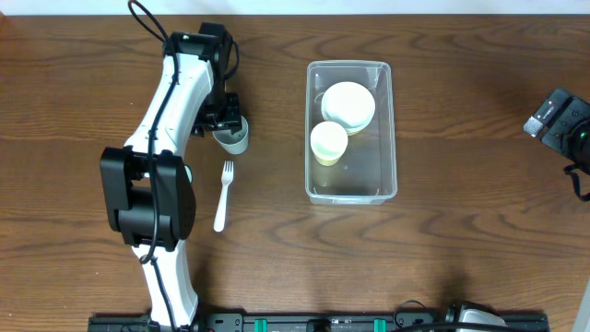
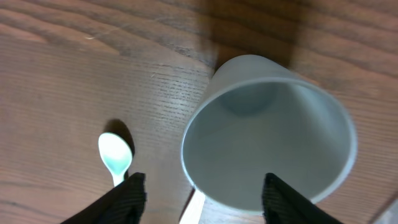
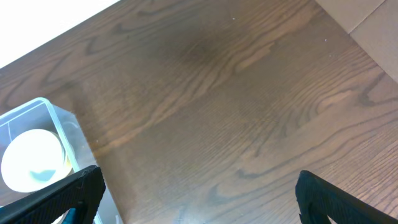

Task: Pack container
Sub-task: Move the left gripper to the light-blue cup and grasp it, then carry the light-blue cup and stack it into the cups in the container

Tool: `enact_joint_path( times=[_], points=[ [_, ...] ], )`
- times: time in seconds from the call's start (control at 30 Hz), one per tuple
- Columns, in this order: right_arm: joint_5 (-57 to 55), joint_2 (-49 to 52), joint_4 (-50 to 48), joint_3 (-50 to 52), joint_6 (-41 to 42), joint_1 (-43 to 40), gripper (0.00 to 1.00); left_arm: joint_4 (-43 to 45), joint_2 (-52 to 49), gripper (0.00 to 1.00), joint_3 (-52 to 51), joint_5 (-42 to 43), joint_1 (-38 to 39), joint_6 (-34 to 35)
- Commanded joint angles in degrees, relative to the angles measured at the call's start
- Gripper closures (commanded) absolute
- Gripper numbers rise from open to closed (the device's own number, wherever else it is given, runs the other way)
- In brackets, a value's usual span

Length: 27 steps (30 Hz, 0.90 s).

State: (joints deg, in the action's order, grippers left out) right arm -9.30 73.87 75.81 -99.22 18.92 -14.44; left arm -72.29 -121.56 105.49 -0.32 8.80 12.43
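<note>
my left gripper [image 2: 205, 182] is part way open. one finger [image 2: 129, 194] is out beside a grey cup [image 2: 267, 149] and the other finger is over the cup's mouth. there is a gap at the cup's side, so i am not squeezing it. the cup's mouth faces up. a white fork [image 1: 224, 194] lies on the table [image 1: 461, 258] near this gripper, on the side closer to me. the container [image 1: 387, 138] sits well apart, off to the right of my left gripper. its open top faces up, and its long side runs from close to me to far from me. a white bowl [image 1: 348, 104] and a small yellow bowl [image 1: 328, 141] sit inside it. my right gripper [image 3: 199, 180] is further right, well apart from the container, wide open and holding nothing.
</note>
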Motion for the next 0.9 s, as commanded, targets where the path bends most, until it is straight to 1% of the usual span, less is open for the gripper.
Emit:
enact_joint_path(
  times=[0.0, 0.13, 0.23, 0.27, 0.3, 0.33, 0.43, 0.53, 0.63, 0.73, 0.87],
  points=[
    [-0.76, -0.42, 0.09, 0.07, 0.79, -0.44, 0.01, 0.15, -2.05, 0.43, -0.50, 0.13, -0.07, 0.28],
    [-0.76, -0.42, 0.09, 0.07, 0.79, -0.44, 0.01, 0.68, -2.67, 0.46, -0.83, 0.59, -0.07, -0.13],
    [-0.79, -0.42, 0.09, 0.07, 0.79, -0.44, 0.01, 2.71, -2.67, 0.47, -2.27, 3.15, -0.20, -2.78],
    [-0.79, -0.42, 0.09, 0.07, 0.79, -0.44, 0.01, 3.17, -2.67, 0.51, -2.75, 4.15, -0.33, -2.78],
    [-0.76, -0.42, 0.09, 0.07, 0.79, -0.44, 0.01, 3.26, -2.67, 0.56, -3.04, 4.55, -0.48, -2.73],
    [-0.79, -0.42, 0.09, 0.07, 0.76, -0.46, 0.01, 3.19, -2.67, 0.64, -3.06, 4.63, -0.70, -2.73],
    [-0.76, -0.42, 0.09, 0.07, 0.79, -0.44, 0.01, 1.99, -2.01, 0.81, -2.84, 4.20, -1.27, -2.75],
    [-0.76, -0.42, 0.09, 0.07, 0.79, -0.44, 0.01, -0.72, -0.11, 0.93, -1.16, 3.78, -1.99, -2.71],
    [-0.76, -0.42, 0.09, 0.07, 0.79, -0.44, 0.01, -4.22, 3.48, 0.94, 3.06, 3.76, -1.99, -2.78],
    [-0.79, -0.42, 0.09, 0.07, 0.79, -0.44, 0.01, -6.88, 9.22, 0.94, 8.50, 3.80, -0.61, -3.02],
    [-0.79, -0.42, 0.09, 0.07, 0.79, -0.44, 0.01, -7.41, 18.14, 0.94, 13.20, 3.80, 4.28, -4.31]
  ],
)
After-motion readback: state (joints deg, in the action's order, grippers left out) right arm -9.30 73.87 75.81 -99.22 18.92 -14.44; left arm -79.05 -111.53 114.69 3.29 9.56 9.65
